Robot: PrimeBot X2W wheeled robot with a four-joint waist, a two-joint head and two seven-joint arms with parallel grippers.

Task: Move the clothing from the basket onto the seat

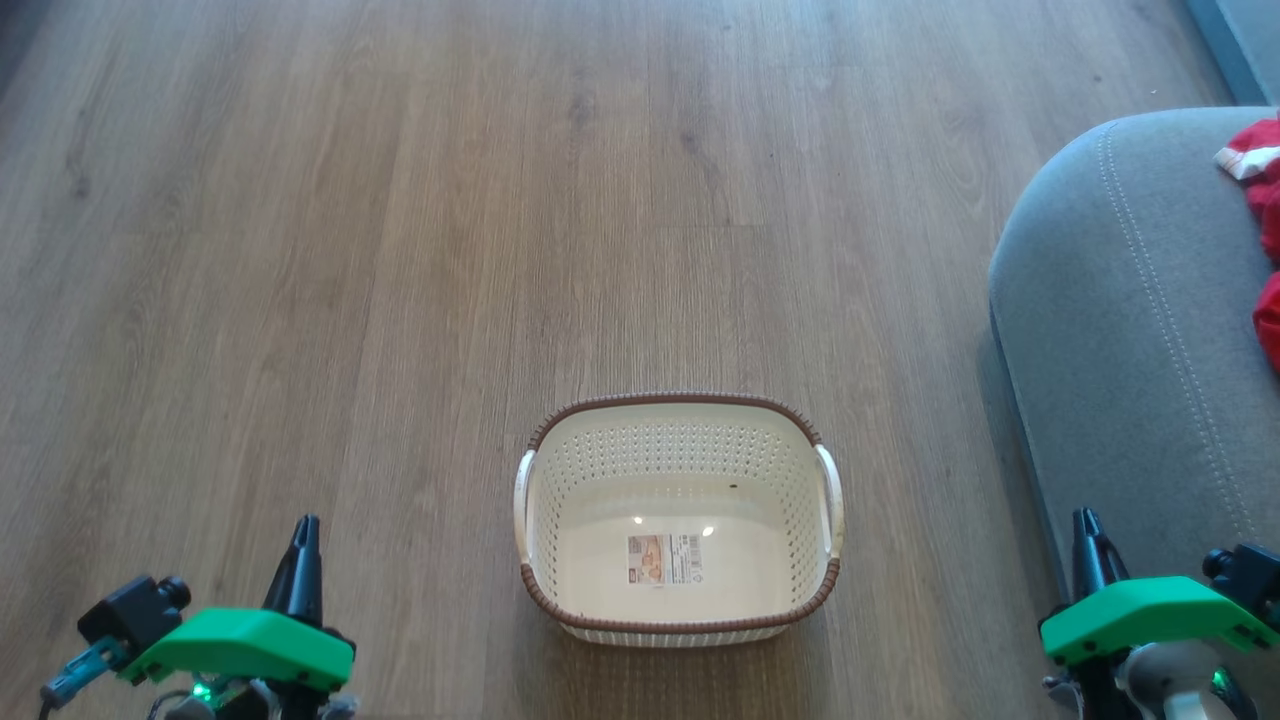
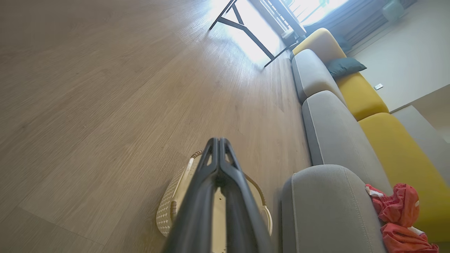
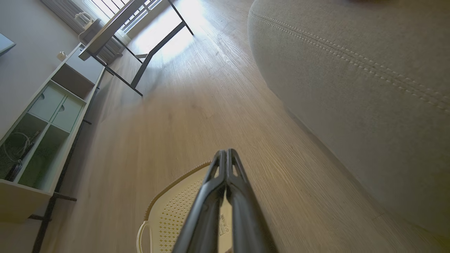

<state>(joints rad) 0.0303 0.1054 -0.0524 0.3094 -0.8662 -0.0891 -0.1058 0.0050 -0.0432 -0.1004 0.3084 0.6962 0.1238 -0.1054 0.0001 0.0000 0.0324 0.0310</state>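
While the pale brown wood-plank floor (image 1: pixel 400 250) spreads across most of the head view, the large grey fabric-upholstered seat (image 1: pixel 1120 330), rounded at its edge and lined with light stitching, rises along the right side. Near it on the floor, but not touching, stands the small cream-white perforated plastic basket (image 1: pixel 680 398) with a brown woven-look rim and two side handles. Nothing lies in it except the label sticker (image 1: pixel 664 560) on its bottom. The bright red soft fabric clothing (image 1: pixel 1268 205) with small white parts lies bunched on top of the seat, back from the rounded edge.

The move looks complete, so the step in hand is most likely settling the arms at rest. To do that well, both arms should be kept low and well apart from the basket so nothing nudges it. The right arm, which is close beside the cushion, should be kept off the fabric so the garment is not dragged toward the edge.

The left gripper (image 1: pixel 305 532) sits at the lower left with its dark fingers pressed together and holding nothing. The right gripper (image 1: pixel 1086 528) at the lower right is likewise pressed together and empty.
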